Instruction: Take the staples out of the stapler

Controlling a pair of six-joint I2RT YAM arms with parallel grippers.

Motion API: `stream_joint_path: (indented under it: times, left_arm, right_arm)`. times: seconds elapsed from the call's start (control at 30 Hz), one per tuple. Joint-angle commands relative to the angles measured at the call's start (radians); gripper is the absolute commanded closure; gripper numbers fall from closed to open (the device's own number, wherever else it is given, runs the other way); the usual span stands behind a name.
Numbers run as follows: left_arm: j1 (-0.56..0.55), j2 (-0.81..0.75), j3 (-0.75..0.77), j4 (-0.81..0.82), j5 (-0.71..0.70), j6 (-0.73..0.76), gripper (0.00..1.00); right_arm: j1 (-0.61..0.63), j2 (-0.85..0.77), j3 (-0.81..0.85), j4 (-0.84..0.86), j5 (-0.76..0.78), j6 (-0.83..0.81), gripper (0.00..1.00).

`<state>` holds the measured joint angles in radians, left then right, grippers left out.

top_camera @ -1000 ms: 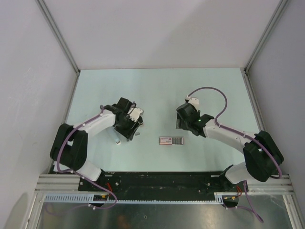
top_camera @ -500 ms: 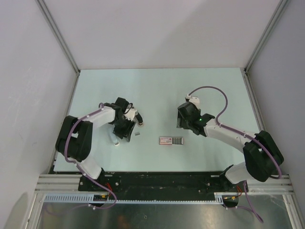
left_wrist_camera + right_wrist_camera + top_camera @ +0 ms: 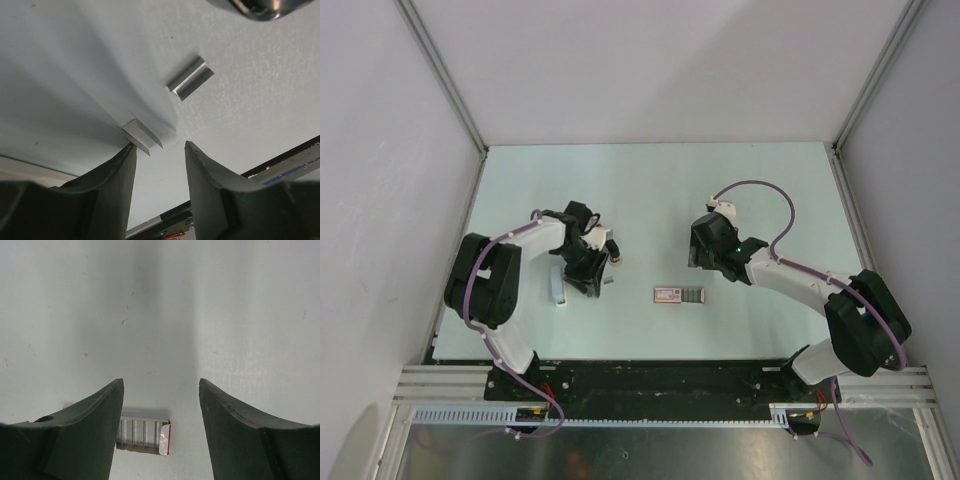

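A finger-length oblong bar (image 3: 558,285), silvery on top, lies on the table just left of my left gripper (image 3: 592,268); it looks like the stapler. In the left wrist view the left gripper (image 3: 159,145) is open and empty, low over the table. One short staple strip (image 3: 142,136) lies at its left fingertip and a second strip (image 3: 190,77) lies further off. One strip shows in the top view (image 3: 607,281). My right gripper (image 3: 705,255) is open and empty above bare table; it also shows in the right wrist view (image 3: 160,381).
A small staple box (image 3: 680,294) with a red-edged label lies between the arms; it also shows in the right wrist view (image 3: 145,435), partly behind the left finger. A dark glossy rounded thing (image 3: 260,7) sits at the left wrist view's top edge. The black base rail (image 3: 650,378) runs along the near edge.
The left arm has moved a little towards the right and its gripper has shifted slightly, uncovering more of the oblong bar. The right arm has hardly moved.
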<state>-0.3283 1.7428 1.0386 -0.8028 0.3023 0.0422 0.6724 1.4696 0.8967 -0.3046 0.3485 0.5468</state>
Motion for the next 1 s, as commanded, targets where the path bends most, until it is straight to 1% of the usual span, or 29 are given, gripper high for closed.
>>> stream_joint_path:
  times: [0.0, 0.63, 0.97]
  left_arm:
    - [0.000, 0.037, 0.016, 0.005, 0.057, -0.023, 0.51]
    - [-0.009, 0.078, 0.084, 0.009, -0.029, -0.015, 0.57]
    - [-0.019, 0.067, 0.060, 0.022, -0.067, 0.002, 0.70]
  right_arm:
    - [-0.005, 0.004, -0.002, 0.041, -0.009, -0.012, 0.34]
    - [0.009, -0.005, -0.002, 0.048, -0.010, -0.023, 0.35]
    - [0.015, -0.006, -0.002, 0.046, 0.004, -0.028, 0.38]
